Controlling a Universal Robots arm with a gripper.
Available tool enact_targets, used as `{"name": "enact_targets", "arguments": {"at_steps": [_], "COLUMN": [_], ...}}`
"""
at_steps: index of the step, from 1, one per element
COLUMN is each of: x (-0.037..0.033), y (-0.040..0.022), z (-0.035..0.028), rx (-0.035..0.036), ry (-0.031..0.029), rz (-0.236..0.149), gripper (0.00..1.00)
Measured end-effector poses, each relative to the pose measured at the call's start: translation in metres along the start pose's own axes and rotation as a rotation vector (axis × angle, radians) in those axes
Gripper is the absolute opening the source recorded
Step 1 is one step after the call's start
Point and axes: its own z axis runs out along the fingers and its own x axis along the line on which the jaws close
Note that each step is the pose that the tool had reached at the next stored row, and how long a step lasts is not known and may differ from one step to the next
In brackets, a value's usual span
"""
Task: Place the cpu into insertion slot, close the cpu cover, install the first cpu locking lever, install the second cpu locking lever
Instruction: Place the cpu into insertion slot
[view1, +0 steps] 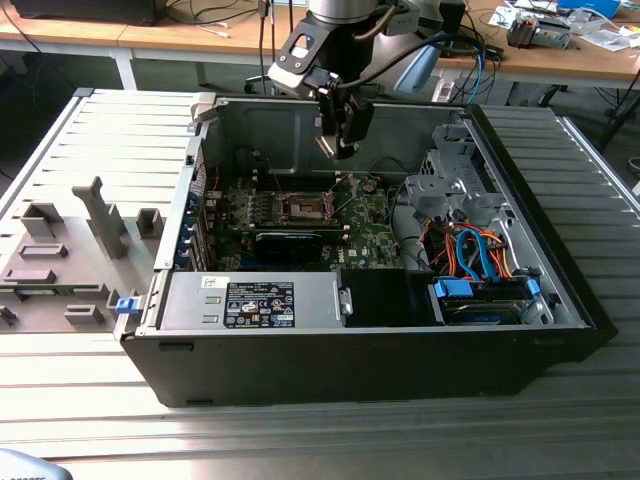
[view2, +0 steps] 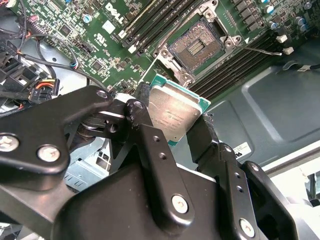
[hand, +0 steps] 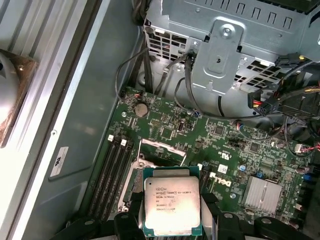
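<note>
One cpu (hand: 172, 205) is sitting clamped edge-to-edge between the fingers (view2: 155, 150) of my end effector (view2: 171, 117), which I am holding inside the computer case (view1: 300, 365), well above the motherboard (view1: 372, 240), with the uncovered insertion slot (view2: 196, 46) lying below and slightly toward the exterior view's left.

Silver-topped square cpu (view2: 176, 111) in the end effector (view2: 172, 119), above the uncovered, brown-centred insertion slot (view2: 196, 46).

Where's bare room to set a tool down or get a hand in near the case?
Bare: table slats at the exterior view's right of the case, and the strip along its front. Crowded: cables by the drive cage, grey fixtures at the exterior view's left, and above the insertion slot, where the gripper holds the cpu.
</note>
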Motion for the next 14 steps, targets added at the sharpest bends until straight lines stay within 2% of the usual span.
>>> {"name": "enact_targets", "arguments": {"at_steps": [14], "x": [-0.0002], "y": [-0.0001], "z": [0.0001], "rx": [-0.0006], "ry": [-0.0026], "rz": [0.029], "gripper": [0.55]}}
